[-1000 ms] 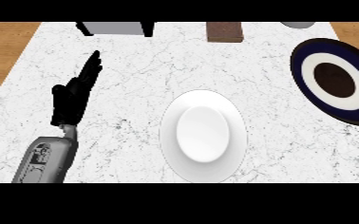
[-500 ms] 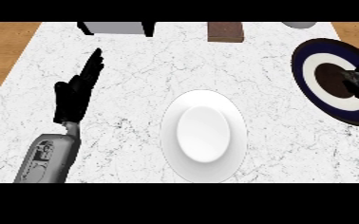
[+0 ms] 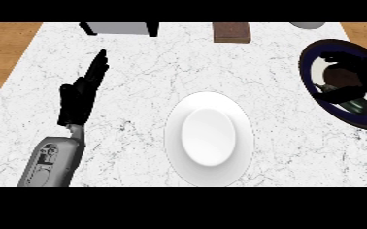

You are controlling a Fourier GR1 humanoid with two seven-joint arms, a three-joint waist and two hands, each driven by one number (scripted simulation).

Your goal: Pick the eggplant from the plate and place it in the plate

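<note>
The eggplant (image 3: 345, 77), dark green, is held over a dark blue plate (image 3: 307, 65) at the right edge of the head view. My right hand (image 3: 337, 58) comes in from the right over that plate, with fingers above the eggplant and the thumb below it, holding it. An empty white plate (image 3: 209, 138) sits at the counter's centre front. At the left, my left hand (image 3: 77, 99) rests open and still, fingers pointing up, holding nothing.
Along the counter's far edge stand a grey box (image 3: 122, 27), a brown block (image 3: 231, 32) and a grey rounded object (image 3: 308, 25). The white marble counter ends at wooden floor on the left (image 3: 18, 39) and at the far right.
My right hand has come in from the right edge and now lies over the dark blue plate, around the eggplant. The eggplant has come in with it; my left hand has not moved.
</note>
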